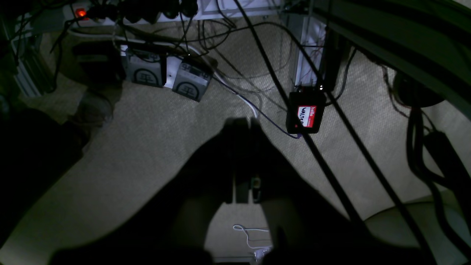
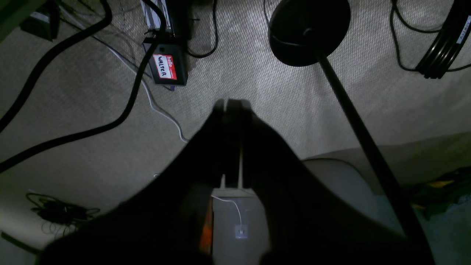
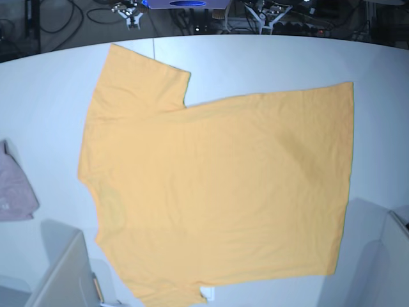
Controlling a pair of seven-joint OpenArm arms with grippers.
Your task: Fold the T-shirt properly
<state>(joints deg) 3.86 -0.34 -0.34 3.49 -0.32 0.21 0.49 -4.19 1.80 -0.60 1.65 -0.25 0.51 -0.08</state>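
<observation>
both end effectors hang off-table, t-shirt (image 3: 217, 192) untouched.

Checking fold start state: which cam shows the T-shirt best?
Base view. The T-shirt lies spread flat on the white table, nearly whole in frame, only its lower edge cut off. Both wrist views point at the carpeted floor and cables below, and show none of it.
</observation>
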